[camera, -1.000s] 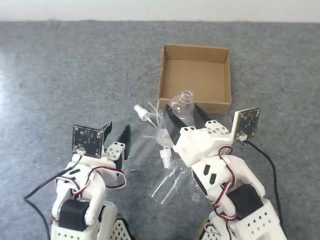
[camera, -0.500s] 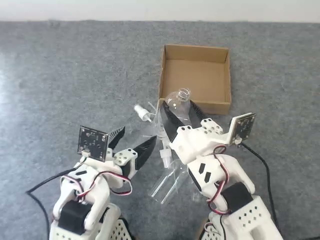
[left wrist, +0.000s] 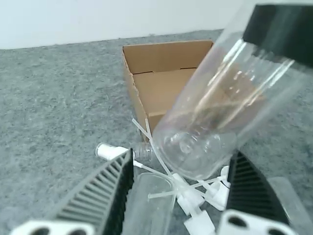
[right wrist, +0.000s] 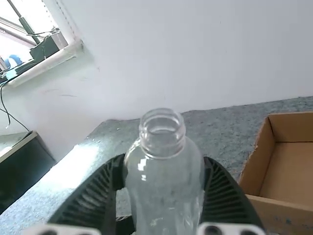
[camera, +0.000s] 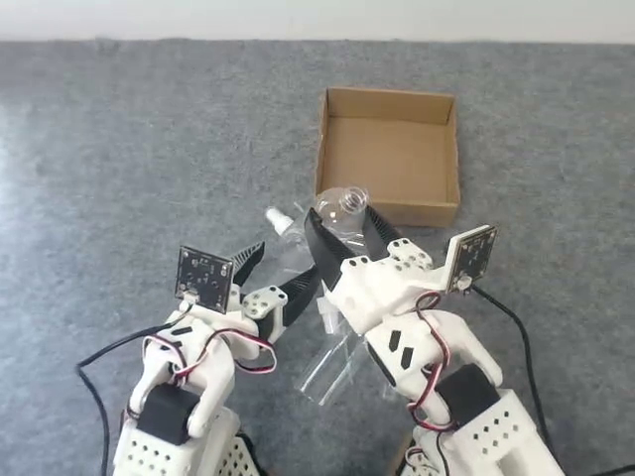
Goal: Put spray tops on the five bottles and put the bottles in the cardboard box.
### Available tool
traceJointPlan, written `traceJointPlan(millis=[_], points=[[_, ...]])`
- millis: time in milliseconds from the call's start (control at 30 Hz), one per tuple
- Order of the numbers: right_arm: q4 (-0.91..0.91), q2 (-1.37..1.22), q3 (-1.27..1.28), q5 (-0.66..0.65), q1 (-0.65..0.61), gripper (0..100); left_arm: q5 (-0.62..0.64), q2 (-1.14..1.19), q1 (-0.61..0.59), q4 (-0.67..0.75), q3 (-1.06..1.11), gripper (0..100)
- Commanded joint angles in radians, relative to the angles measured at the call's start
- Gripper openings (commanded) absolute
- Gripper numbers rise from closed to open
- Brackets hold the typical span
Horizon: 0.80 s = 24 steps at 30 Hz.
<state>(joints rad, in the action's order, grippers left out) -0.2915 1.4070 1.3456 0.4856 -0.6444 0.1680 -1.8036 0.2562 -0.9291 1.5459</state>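
Grey carpet is spread under the cardboard box; just before it, the uncapped bottle, clamped by the right gripper, has been swung toward the spread-open left gripper, itself advanced: capping seems near.

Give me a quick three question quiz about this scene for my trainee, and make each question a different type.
1. True or false: the cardboard box already has a bottle inside it.
2. What is the right gripper holding? A) a spray top B) a clear bottle with no top on it C) nothing
3. Fill in the blank: the left gripper has its fingers ____.
Key: 1 false; 2 B; 3 open.
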Motion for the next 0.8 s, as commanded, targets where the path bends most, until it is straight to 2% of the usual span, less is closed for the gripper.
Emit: traceJointPlan(millis=[0,167,367,500,633,767], points=[[-0.019,0.021,-0.012,0.006,-0.018,9.1,0.005,-0.018,-0.002,0.041,-0.01,29],[-0.024,0.021,-0.012,0.002,-0.007,9.1,0.005,-0.018,-0.002,-0.054,-0.071,29],[-0.024,0.021,-0.017,0.0,0.143,9.1,0.005,-0.018,-0.005,-0.143,-0.128,29],[-0.024,0.021,-0.018,-0.003,0.203,9.1,0.003,-0.018,-0.109,-0.135,-0.133,29],[-0.024,0.021,-0.017,-0.074,0.226,9.1,0.005,-0.018,-0.215,-0.143,-0.15,29],[-0.025,0.021,-0.012,-0.135,0.262,9.1,0.005,-0.017,-0.261,-0.143,-0.15,29]])
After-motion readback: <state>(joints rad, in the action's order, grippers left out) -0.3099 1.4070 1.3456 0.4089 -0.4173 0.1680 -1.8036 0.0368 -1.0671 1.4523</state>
